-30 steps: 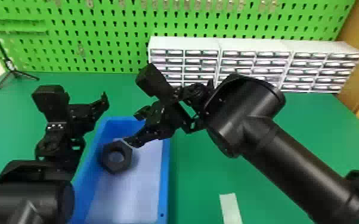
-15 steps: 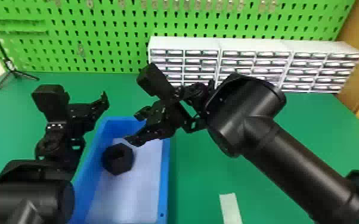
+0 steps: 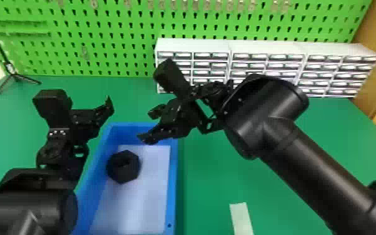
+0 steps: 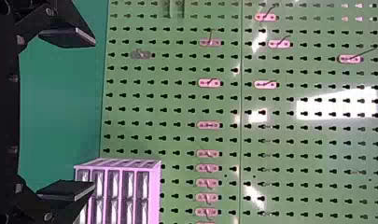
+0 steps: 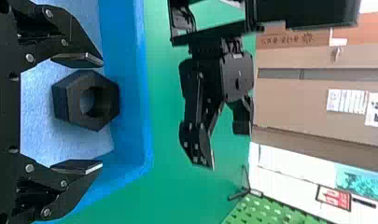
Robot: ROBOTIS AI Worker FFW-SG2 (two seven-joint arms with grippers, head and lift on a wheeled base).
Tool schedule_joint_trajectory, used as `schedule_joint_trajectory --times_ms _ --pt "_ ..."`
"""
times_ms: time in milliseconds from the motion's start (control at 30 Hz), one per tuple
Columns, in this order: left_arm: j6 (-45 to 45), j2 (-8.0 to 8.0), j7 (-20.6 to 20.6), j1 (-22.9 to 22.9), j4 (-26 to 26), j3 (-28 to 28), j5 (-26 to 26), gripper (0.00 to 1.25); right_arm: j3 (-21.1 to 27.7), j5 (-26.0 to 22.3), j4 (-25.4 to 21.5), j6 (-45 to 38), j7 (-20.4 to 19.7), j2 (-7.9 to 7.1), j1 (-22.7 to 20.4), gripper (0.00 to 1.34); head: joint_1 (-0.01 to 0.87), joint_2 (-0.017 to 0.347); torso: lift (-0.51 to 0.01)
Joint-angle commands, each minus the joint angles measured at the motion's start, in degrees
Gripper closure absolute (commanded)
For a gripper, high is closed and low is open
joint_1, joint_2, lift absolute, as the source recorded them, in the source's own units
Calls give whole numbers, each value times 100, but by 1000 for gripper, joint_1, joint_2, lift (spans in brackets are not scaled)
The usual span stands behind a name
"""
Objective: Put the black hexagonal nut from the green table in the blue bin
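Inside the blue bin point(image 3: 172, 187), the black hexagonal nut point(image 3: 115, 168) is over the white bottom, toward the left wall, and looks tilted. My right gripper point(image 3: 149, 125) is above the bin's far right part, its fingers apart and holding nothing. In the right wrist view, the nut point(image 5: 67, 100) shows beyond and between the spread fingers of my right gripper point(image 5: 100, 113), with the blue bin point(image 5: 126, 70) around it. My left gripper point(image 3: 92, 117) is parked left of the bin's far end; in the left wrist view, the left gripper point(image 4: 91, 113) is open and empty.
White drawer cabinets point(image 3: 193, 47) stand at the back of the green table point(image 3: 215, 175), before a green pegboard point(image 3: 118, 40). A small tripod point(image 3: 15, 78) is at the far left. A pale strip point(image 3: 241, 218) lies right of the bin.
The nut has tipped and shifted slightly nearer within the bin; its hole, which showed pale before, now looks dark. My right gripper has barely moved, and my left arm has kept still.
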State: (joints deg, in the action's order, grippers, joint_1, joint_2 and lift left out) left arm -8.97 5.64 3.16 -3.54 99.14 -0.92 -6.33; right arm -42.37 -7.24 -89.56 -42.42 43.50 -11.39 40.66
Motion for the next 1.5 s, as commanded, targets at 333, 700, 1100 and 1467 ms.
schedule_joint_trajectory --times_ms 333,700,1100,1467 --pt "18 7 0 29 18 -31 -9 196 1688 672 -185 103 0 234 -454 489 686 28 -96" --pt "27 -2 0 55 62 -83 -18 196 2707 926 -228 375 -246 366 -735 484 686 28 -96" --pt "27 -2 0 73 79 -92 -18 196 3516 636 -299 779 -958 427 -1087 487 686 28 -96" --pt "27 -2 0 73 97 -92 -18 196 3885 267 -387 1447 -1960 533 -1588 478 686 28 -96"
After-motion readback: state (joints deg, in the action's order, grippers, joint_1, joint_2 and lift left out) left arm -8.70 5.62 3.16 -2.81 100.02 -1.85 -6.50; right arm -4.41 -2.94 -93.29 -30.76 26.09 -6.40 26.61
